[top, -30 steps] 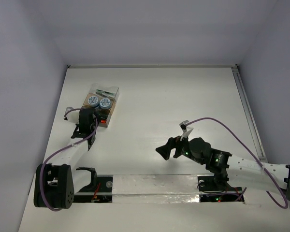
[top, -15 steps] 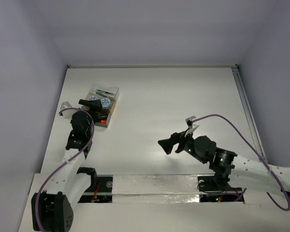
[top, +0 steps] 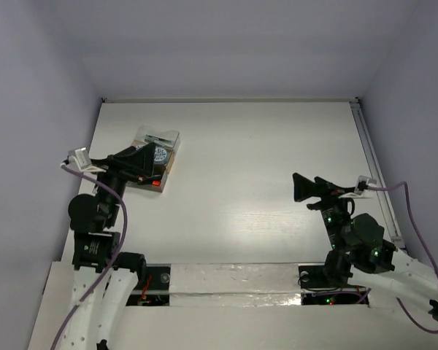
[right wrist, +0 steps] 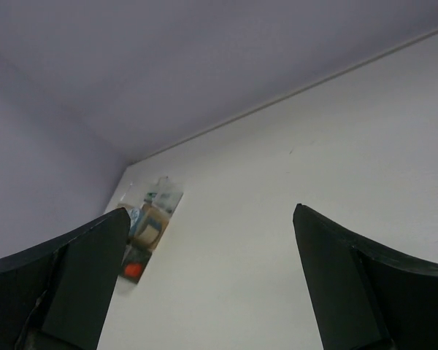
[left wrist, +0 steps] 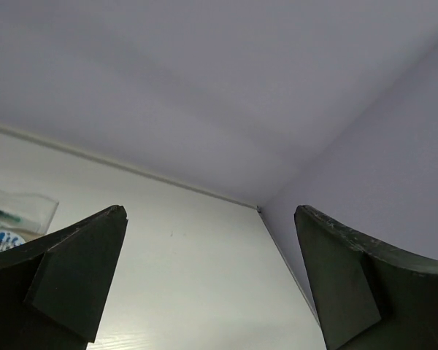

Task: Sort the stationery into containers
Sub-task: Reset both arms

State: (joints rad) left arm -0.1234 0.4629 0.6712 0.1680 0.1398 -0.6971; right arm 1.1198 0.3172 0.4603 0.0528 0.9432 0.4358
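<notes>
You have a white table [top: 241, 160] boxed in by pale lilac walls [top: 226, 44]. Toward the table's far-left corner, clear containers [top: 159, 138] with a tan base hold a blue-white disc [top: 160, 154]. The left end effector [left wrist: 209, 211] and right end effector [right wrist: 210, 211] both gape, released.

Soft, even light with a faint glare patch on the white surface [top: 241, 219]; wrist views slightly blurred.

The white table [top: 263, 160] carries a cluster of small clear containers [top: 165, 138] on a tan base, standing flat on its surface. The back wall is a little beyond the containers and the table's left edge is near on their left. Far to the right of the containers, a thin rail [top: 372, 168] runs along the right edge. Well nearer than the containers, a pale strip [top: 233, 278] crosses the front edge.
</notes>
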